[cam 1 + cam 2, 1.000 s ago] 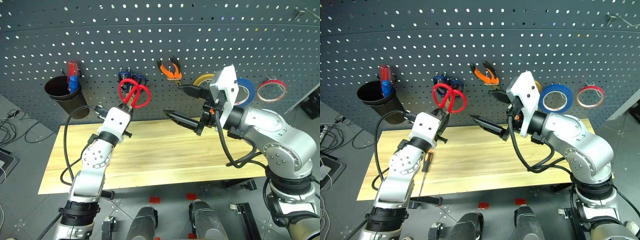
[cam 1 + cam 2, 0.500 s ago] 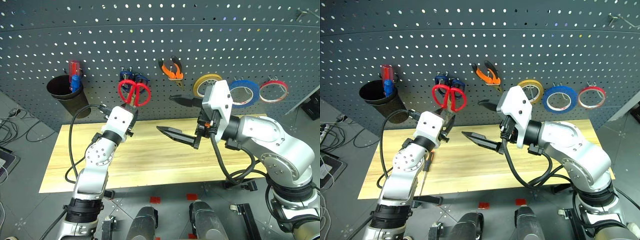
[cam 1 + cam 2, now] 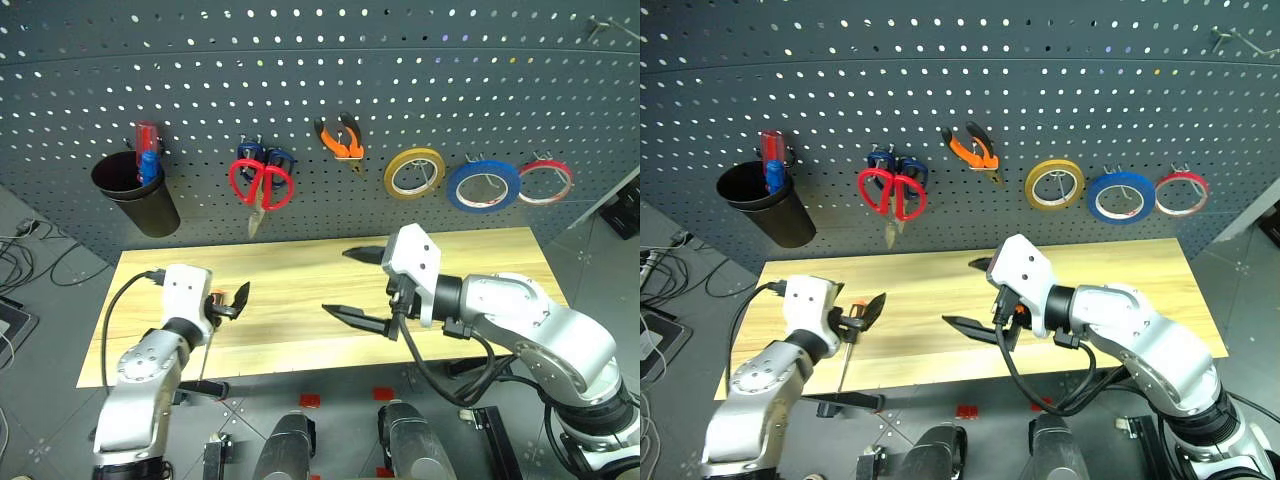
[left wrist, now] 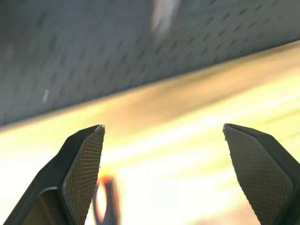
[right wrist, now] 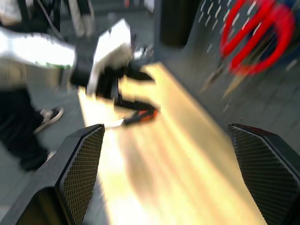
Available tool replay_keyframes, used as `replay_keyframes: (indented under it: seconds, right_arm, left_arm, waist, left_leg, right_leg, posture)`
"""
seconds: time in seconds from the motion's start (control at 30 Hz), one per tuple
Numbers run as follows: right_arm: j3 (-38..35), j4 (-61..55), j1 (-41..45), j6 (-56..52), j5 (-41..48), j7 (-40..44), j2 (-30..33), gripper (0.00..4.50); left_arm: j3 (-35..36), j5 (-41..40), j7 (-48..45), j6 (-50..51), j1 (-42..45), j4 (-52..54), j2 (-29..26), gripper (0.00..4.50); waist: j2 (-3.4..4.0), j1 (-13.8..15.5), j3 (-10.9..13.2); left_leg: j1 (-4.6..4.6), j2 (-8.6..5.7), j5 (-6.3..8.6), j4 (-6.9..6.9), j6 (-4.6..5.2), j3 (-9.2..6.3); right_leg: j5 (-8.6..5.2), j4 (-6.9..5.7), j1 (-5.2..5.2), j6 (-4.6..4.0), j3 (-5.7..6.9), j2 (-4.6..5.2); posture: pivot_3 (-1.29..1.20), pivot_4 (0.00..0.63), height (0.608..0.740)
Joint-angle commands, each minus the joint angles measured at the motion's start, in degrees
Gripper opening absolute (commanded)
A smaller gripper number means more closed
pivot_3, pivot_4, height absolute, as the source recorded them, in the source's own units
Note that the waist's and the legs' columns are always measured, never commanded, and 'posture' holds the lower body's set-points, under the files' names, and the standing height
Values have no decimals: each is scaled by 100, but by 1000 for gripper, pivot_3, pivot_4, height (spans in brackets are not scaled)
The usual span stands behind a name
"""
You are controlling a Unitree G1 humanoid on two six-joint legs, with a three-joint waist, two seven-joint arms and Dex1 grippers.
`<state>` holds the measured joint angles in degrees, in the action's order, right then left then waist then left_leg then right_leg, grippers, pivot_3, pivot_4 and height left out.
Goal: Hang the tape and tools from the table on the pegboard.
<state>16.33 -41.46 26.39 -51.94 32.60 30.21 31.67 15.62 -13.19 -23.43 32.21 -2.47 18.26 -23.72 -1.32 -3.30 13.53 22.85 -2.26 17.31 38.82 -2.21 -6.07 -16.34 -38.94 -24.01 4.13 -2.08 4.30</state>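
since a second ago the left gripper (image 3: 228,301) has let go of the red-handled scissors (image 3: 262,185), which now hang on the pegboard (image 3: 320,60), and dropped low over the table's (image 3: 300,275) left end, jaws wide and empty, by the screwdriver (image 3: 847,345) at the front edge. the pliers (image 3: 340,137) hang mid-board. the right gripper (image 3: 358,288), also lower, gapes empty over the middle. the blue tape (image 3: 483,185) hangs toward the right.
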Motion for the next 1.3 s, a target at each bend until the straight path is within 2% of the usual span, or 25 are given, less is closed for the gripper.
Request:
replay_keyframes:
  seconds: [0.03,0.1,0.27,0.5,0.63,0.73,0.93,1.03,1.07,1.3]
  right_arm:
    - [230,-241,203,-444,81,-236,-259,4500]
    - [369,-175,347,-737,103,-352,-444,4500]
    - [762,86,842,-1187,12,-472,-912,4500]
    - [1731,513,1552,-877,-658,-198,-835,4500]
    - [1934,609,1652,-726,-857,3,-772,4500]
    - [1951,597,1642,-687,-925,128,-764,4500]
    - [1759,641,1593,-688,-958,224,-843,4500]
    - [1529,688,1577,-627,-941,287,-789,4500]
    - [1428,686,1569,-605,-915,327,-753,4500]
    - [525,478,1669,-452,-644,834,-219,4500]
  left_arm:
    - [259,-230,-200,418,-12,-386,-320,4260]
    - [295,-241,-82,879,195,-858,-465,4260]
    - [101,-72,52,1061,898,-2086,-659,4260]
    - [-270,266,233,851,1620,-3359,-646,4260]
    - [-432,287,281,958,1773,-3595,-494,4260]
    - [-473,277,307,1073,1754,-3573,-445,3730]
    - [-374,278,380,1007,1743,-3598,-506,1797]
    - [-247,224,391,998,1676,-3274,-591,796]
    - [-181,184,397,1010,1613,-3059,-603,589]
    - [-174,193,326,385,597,-754,-613,586]
  waist:
    - [1,1,1]
    - [1,-1,2]
    - [-4,5,9]
    - [-5,-2,23]
    - [-8,-7,32]
    - [-14,-7,37]
    - [-14,-8,36]
    - [-15,-5,36]
    - [-15,-5,36]
    - [-19,21,31]
  left_leg:
    - [-2,-1,0,0,0,0]
    - [-1,-2,0,0,0,0]
    - [0,-1,0,-1,-1,-10]
    - [2,-1,-6,-2,-11,-9]
    - [3,1,-6,-3,-12,-9]
    - [5,1,-7,-2,-12,-9]
    - [3,1,-6,-3,-12,-10]
    - [4,0,-7,-3,-13,-10]
    - [5,0,-8,-3,-15,-10]
    - [7,-8,-12,-6,-24,-7]
  right_leg:
    - [0,1,1,0,0,0]
    - [0,1,0,0,-1,0]
    - [0,1,-3,0,9,-3]
    - [0,3,-8,0,7,0]
    - [0,1,-12,0,6,0]
    - [0,1,-12,0,5,3]
    - [0,0,-12,-1,5,4]
    - [0,1,-12,-1,6,7]
    - [0,2,-13,-1,6,10]
    - [0,8,-11,0,7,45]
  posture:
    - [-49,253,740]
    - [-38,258,740]
    - [-37,266,740]
    - [-44,275,740]
    - [-54,280,740]
    - [-56,277,740]
    - [-59,263,740]
    - [-59,253,740]
    - [-60,248,740]
    - [-41,205,740]
